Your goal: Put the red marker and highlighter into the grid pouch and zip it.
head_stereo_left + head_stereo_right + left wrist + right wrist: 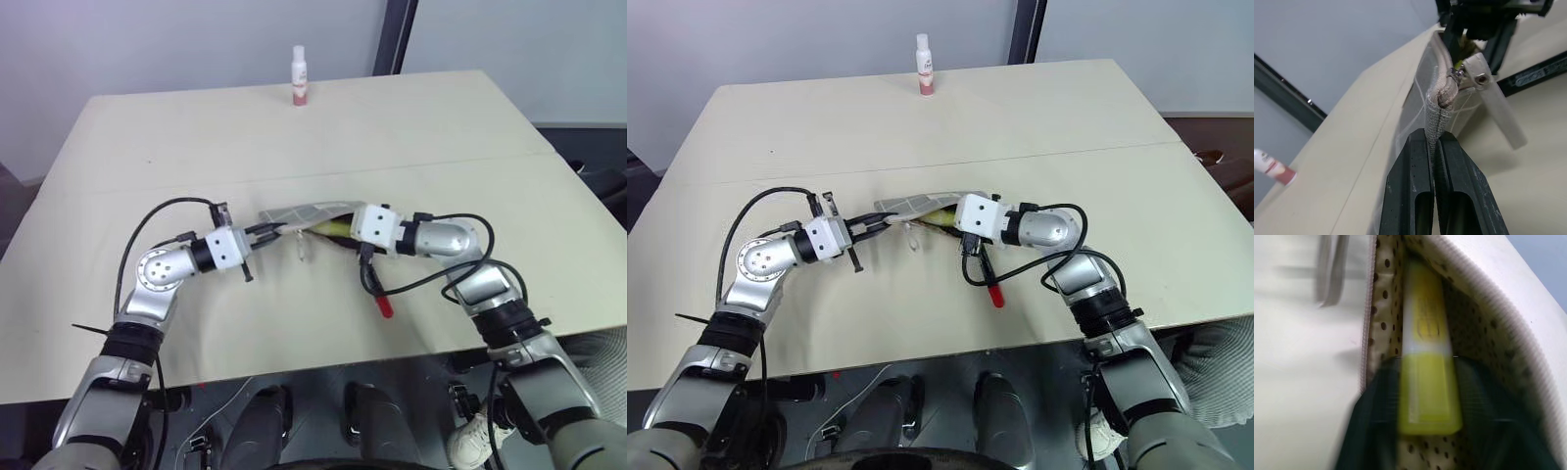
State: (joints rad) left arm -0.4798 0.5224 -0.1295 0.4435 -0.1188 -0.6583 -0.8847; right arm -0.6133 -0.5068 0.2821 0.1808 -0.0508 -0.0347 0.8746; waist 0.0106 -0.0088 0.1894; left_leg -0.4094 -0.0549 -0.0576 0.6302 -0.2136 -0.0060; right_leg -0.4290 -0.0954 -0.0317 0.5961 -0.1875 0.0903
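Now we are looking at the table [147, 147], the largest thing, with the grid pouch [299, 213] held up above its middle as our landmark. Our left gripper [1435, 161] is reaching in from the pouch's left end and is clamping the fabric corner there, fingers pressed tight together on it. Our right gripper [1425, 431] is sitting at the pouch's open mouth on its right side; its fingers are standing apart on either side of the highlighter [1427, 362], which is lying inside the pouch against the dotted lining, though we cannot tell whether they are touching it. Nearer us than the pouch, the red marker [380, 299] is lying on the table. Far behind the pouch, a small bottle [299, 76] is standing upright.
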